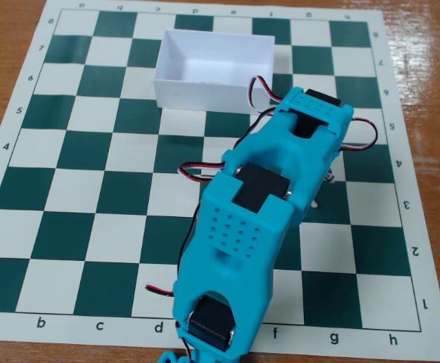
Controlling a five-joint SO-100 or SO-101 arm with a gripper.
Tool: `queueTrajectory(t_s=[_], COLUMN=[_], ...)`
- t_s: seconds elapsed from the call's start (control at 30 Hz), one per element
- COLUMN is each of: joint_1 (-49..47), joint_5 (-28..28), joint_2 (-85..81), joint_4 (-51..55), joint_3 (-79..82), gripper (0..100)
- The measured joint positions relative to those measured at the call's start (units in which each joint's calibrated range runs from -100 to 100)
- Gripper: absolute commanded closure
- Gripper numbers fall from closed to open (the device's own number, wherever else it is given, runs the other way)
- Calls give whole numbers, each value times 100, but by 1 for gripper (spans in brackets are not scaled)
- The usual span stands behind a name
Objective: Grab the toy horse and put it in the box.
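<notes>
The white open-top box (205, 89) stands on the far middle of the chessboard and looks empty inside. My turquoise arm (280, 178) lies folded low over the right half of the board, its wrist block (316, 113) just right of the box's near right corner. The gripper hangs beneath that block, and the arm hides its fingers. A tiny pale speck (330, 177) peeks out at the arm's right edge. I cannot tell whether it is the toy horse.
The green and white chessboard mat (91, 189) lies on a wooden table (1, 45). Red, black and white servo wires (193, 170) loop out to the left of the arm, and more loop near the box corner.
</notes>
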Motion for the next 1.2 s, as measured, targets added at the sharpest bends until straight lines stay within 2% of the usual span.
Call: queueTrajectory(t_s=[0.2,0.33,0.53,0.67,0.77,0.93,1.2], joint_1=[0,-37,-508,-1090,-1501,-1904,-2211], joint_5=[245,697,1749,2456,2732,3102,3258], joint_2=[-281,-1123,-3209,-3736,-3421,-2000,477], joint_4=[-324,-832,-2811,-4019,-4466,-4781,-4807], joint_3=[227,635,1995,2248,2076,1097,-1160], gripper=[100,100,100,100,100,100,100])
